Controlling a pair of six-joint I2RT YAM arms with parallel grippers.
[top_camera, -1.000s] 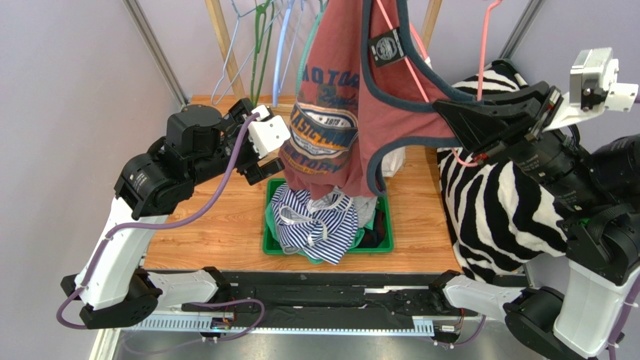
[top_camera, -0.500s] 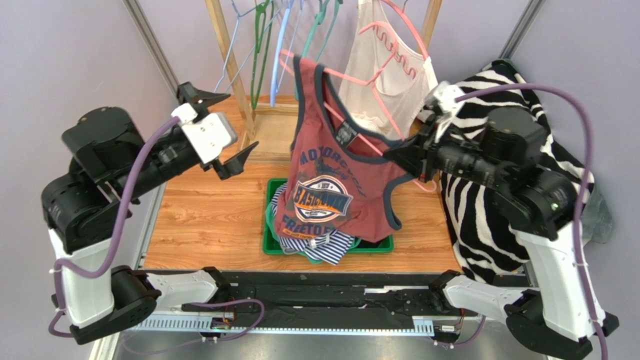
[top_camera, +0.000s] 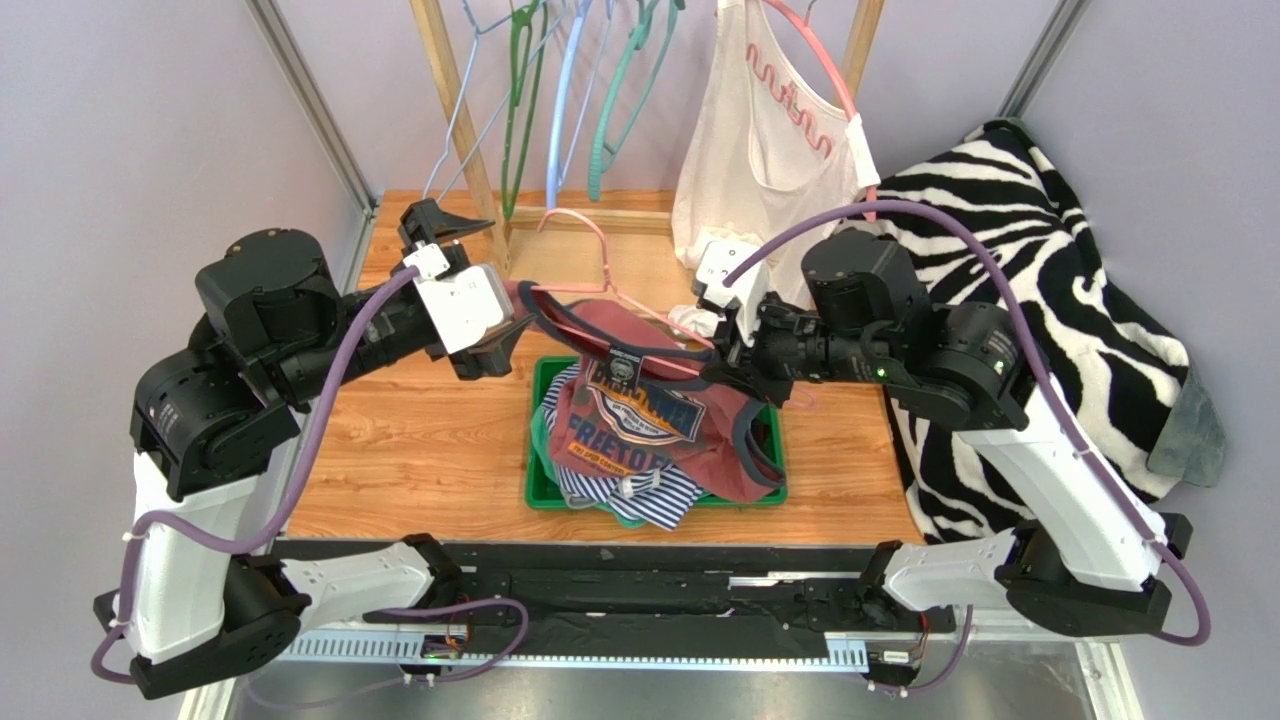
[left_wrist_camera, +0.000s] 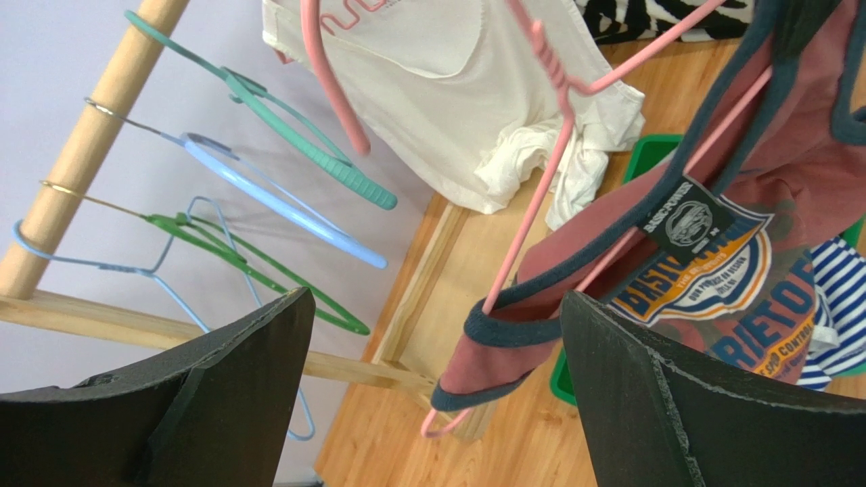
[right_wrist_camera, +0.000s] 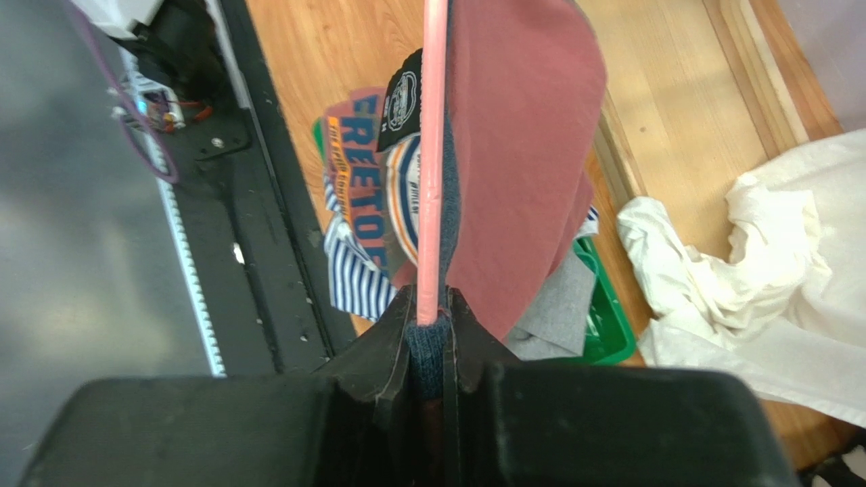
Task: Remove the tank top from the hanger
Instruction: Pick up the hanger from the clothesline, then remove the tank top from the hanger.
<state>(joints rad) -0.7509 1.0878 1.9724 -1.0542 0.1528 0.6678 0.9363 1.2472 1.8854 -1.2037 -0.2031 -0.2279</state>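
The tank top point(top_camera: 646, 398) is red with navy trim and a printed front. It sags over the green bin while threaded on a pink hanger point(top_camera: 579, 267) that lies nearly flat. My right gripper point(top_camera: 724, 360) is shut on the hanger's right end and on the navy trim there; the right wrist view shows the pink hanger point(right_wrist_camera: 435, 152) and red tank top point(right_wrist_camera: 518, 152) running out from the closed right gripper point(right_wrist_camera: 429, 304). My left gripper point(top_camera: 508, 273) is open at the hanger's left end. In the left wrist view the tank top's navy-edged strap point(left_wrist_camera: 529, 335) hangs in front of the open left gripper point(left_wrist_camera: 435, 299), nearer the right finger, touching neither.
A green bin point(top_camera: 769, 488) holds striped clothes point(top_camera: 631, 480). Behind stands a wooden rack point(top_camera: 451, 105) with several empty hangers and a white top point(top_camera: 759, 135) on a pink hanger. The white top's lower end is bunched up. A zebra blanket point(top_camera: 1037, 300) covers the right.
The right arm has brought the hanger and tank top down from high up to low over the bin, laying it nearly flat. The hanger's left end has come down beside the left gripper.
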